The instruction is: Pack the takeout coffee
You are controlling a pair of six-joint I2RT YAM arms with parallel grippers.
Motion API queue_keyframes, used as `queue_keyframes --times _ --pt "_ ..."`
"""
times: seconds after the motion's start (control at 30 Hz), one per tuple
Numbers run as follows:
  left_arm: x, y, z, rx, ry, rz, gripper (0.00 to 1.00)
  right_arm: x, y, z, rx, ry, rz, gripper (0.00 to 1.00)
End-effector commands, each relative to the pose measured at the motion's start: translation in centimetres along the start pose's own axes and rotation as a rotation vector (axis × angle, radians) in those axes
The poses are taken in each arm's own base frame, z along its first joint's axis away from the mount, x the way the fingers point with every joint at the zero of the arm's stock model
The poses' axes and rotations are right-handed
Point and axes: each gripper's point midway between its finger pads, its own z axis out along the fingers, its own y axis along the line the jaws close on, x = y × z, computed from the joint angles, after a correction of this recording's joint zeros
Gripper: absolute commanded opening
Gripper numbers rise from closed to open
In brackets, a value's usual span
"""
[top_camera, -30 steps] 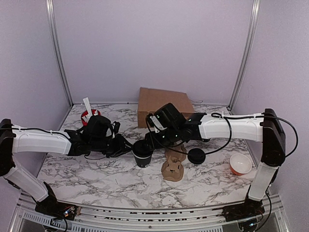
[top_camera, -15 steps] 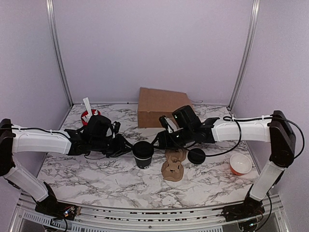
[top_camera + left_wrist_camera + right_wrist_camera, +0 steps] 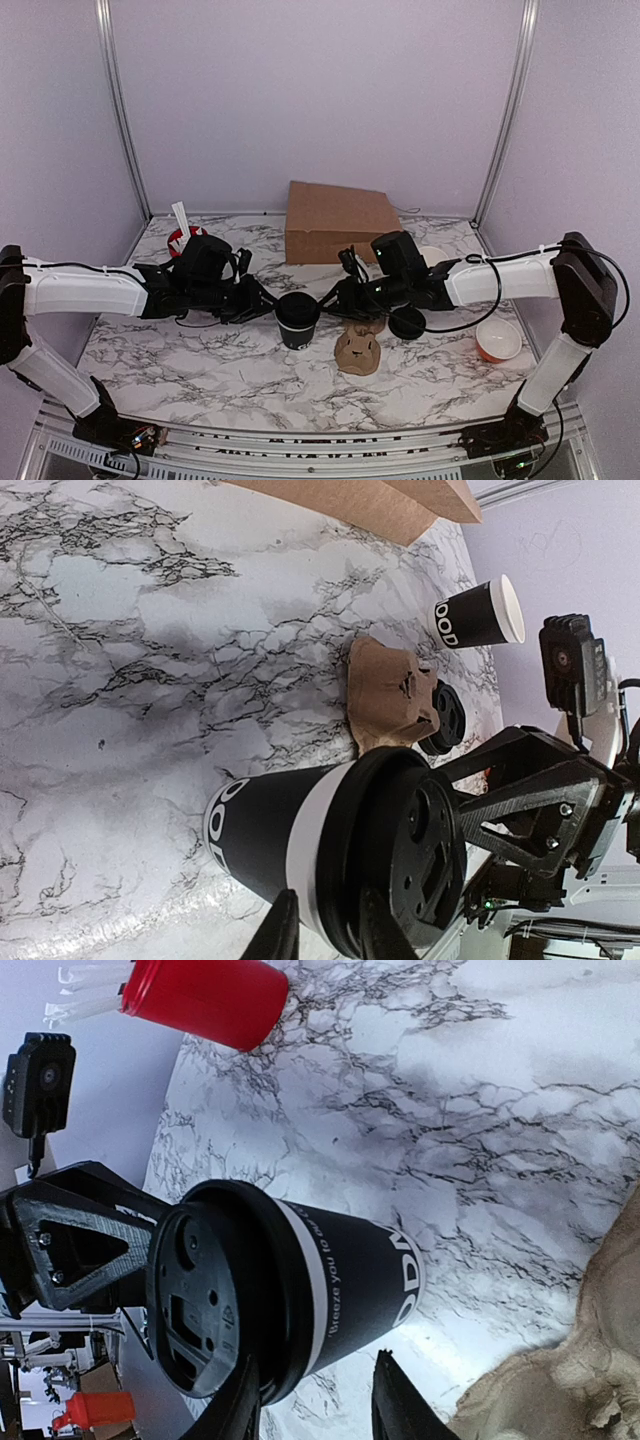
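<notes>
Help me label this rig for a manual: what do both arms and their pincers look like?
Both the left arm and right arm have white shell links, black joints and a thin black cable running alongside. The left pincer and right pincer are black, with triangular openwork fingers.

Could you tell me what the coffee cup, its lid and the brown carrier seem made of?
Takeout coffee: matte black paper, seemingly, with printed lettering. Lid: black plastic, faintly glossy, moulded detail. Carrier: rough brown moulded pulp, probably.
</notes>
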Motion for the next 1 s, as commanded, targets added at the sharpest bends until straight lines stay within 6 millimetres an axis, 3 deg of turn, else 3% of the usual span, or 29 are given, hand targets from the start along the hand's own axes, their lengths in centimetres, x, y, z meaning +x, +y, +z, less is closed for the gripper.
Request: queue_keyframes --times 0.0,0.33,0.9,0.97 --pt "-0.2 -0.9 -0.3 0.011 0.003 0.022 0.21 -1.2 1.9 -0.2 -0.088 -0.035 -0.005 0.35" --pt "0.6 -0.3 0.5 -0.006 0.026 0.022 0.21 -0.3 1.3 0.9 -0.091 -0.002 0.007 0.28" --pt "2.1 2.0 2.5 -0.076 0.06 0.016 0.09 1.0 0.0 2.9 0.033 0.044 -0.051 0.26" --pt "2.2 2.0 2.6 -0.076 0.062 0.015 0.09 1.8 1.0 3.5 0.03 0.063 -0.079 0.26"
